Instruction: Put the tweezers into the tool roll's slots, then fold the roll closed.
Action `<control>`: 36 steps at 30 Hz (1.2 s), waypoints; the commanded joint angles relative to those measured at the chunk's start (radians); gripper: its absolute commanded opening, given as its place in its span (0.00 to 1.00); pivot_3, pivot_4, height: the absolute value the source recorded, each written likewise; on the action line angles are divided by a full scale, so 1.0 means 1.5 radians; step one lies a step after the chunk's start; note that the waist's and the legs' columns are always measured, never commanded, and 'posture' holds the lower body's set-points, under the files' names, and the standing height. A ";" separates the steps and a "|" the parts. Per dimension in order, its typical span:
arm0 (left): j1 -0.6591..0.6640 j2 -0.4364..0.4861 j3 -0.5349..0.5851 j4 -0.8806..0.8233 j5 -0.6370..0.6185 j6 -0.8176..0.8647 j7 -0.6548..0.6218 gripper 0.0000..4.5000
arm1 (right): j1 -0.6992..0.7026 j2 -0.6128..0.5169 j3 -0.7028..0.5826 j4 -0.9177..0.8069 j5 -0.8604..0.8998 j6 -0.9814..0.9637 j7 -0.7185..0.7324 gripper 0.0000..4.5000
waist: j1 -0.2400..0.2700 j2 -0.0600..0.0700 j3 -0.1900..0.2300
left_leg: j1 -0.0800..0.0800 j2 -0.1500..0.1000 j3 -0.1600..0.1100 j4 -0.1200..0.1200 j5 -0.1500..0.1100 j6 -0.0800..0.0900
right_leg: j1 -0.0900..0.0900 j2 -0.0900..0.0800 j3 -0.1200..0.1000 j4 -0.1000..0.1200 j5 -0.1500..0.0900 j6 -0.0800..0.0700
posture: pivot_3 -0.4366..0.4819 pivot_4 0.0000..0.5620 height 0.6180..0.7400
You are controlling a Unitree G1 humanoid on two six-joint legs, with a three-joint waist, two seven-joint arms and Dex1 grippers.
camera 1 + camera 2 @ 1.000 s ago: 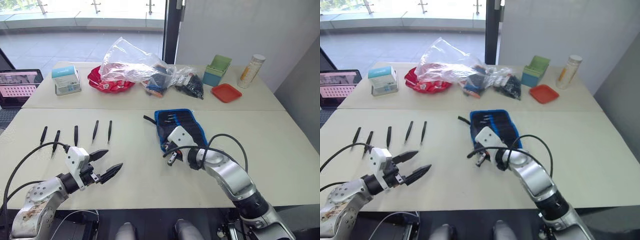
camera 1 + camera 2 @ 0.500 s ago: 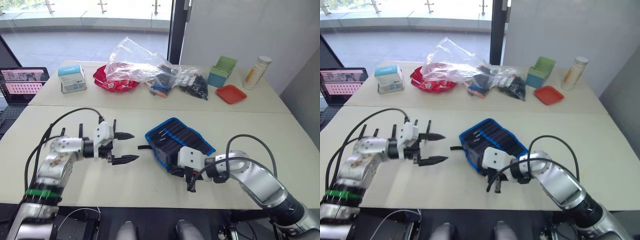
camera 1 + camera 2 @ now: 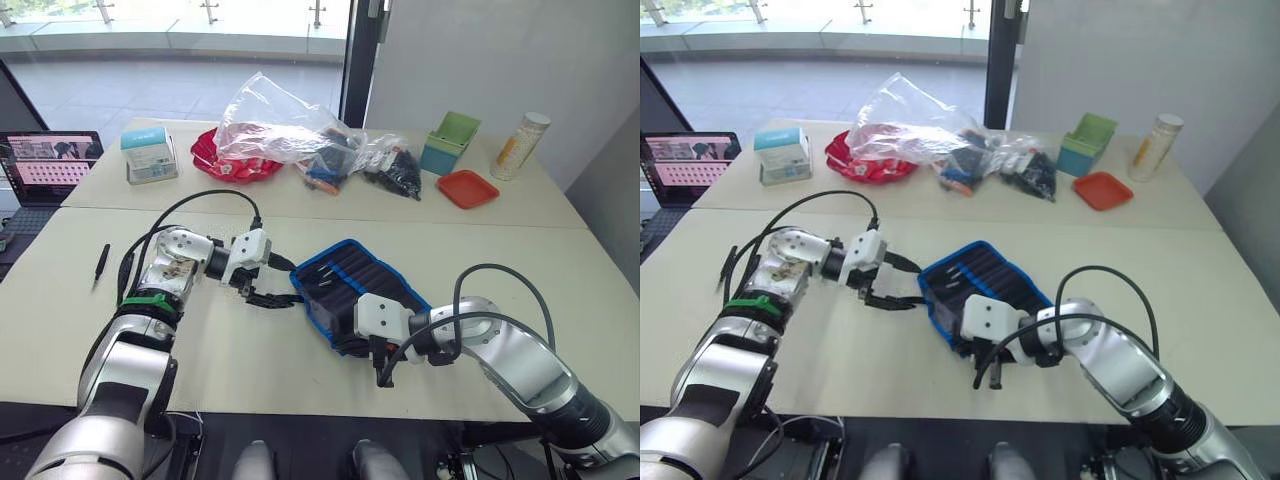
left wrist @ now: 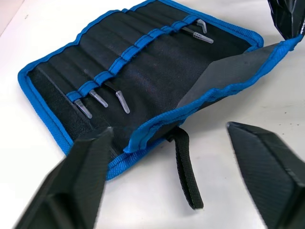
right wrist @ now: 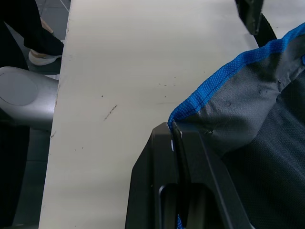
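The tool roll (image 3: pixel 352 293) is seen lying open on the near table (image 3: pixel 560 270), its near corner pinched between the closed fingers of the right gripper (image 3: pixel 378 352) and lifted as a flap; in the right wrist view the blue edging (image 5: pixel 224 76) is caught right at the fingertips (image 5: pixel 167 138). Compared with half a second ago, this grip and the roll's place are unchanged.

The left gripper (image 3: pixel 272 282) has been brought across to the roll's left edge, where half a second ago it hung well to the left of it. Its fingers are spread wide with nothing between them, and in the left wrist view they straddle the short black strap (image 4: pixel 187 167) and the roll's edge.

Across the slots (image 4: pixel 119 57) several silvery tips are seen: three tweezers (image 4: pixel 100 99) in a group and two more (image 4: pixel 198 34) further along the row. One loose tweezer (image 3: pixel 100 265) lies on the table far to the left, well apart from the roll. The clear plastic bag (image 3: pixel 275 125) sits on the far table.
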State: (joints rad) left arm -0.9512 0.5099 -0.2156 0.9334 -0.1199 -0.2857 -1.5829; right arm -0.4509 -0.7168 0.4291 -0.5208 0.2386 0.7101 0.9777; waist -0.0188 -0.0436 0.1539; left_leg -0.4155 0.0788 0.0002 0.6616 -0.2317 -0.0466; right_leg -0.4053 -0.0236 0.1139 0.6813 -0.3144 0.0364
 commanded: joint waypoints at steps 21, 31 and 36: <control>0.020 0.058 -0.058 0.024 0.007 -0.162 -0.021 0.01 | -0.001 0.013 -0.021 -0.036 0.021 0.019 -0.019 0.00 | 0.002 0.000 0.000 | 0.000 0.000 -0.001 0.001 0.000 0.000 | 0.000 0.000 -0.001 0.001 0.000 0.000 | 0.48 0.27 0.81; 0.031 0.065 -0.060 0.011 0.004 -0.172 -0.021 0.00 | 0.003 0.130 -0.156 0.000 0.184 0.103 -0.068 0.65 | 0.001 0.000 0.000 | 0.000 0.000 -0.002 0.001 0.000 0.000 | 0.000 0.000 -0.001 0.002 0.000 0.000 | 0.48 0.27 0.81; 0.038 0.064 -0.061 0.009 0.003 -0.178 -0.021 0.00 | -0.003 0.214 -0.202 0.063 0.209 0.109 -0.139 0.72 | 0.002 0.000 0.000 | 0.000 0.000 -0.002 0.002 0.000 0.000 | 0.001 0.000 -0.002 0.003 0.000 0.000 | 0.48 0.27 0.81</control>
State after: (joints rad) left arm -0.8954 0.5972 -0.3051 0.9710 -0.1156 -0.5321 -1.6110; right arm -0.4530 -0.4145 0.1485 -0.4394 0.5335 0.8801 0.8035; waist -0.0152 -0.0434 0.1539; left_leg -0.4154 0.0790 -0.0030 0.6645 -0.2315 -0.0464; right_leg -0.4044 -0.0237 0.1106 0.6860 -0.3144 0.0363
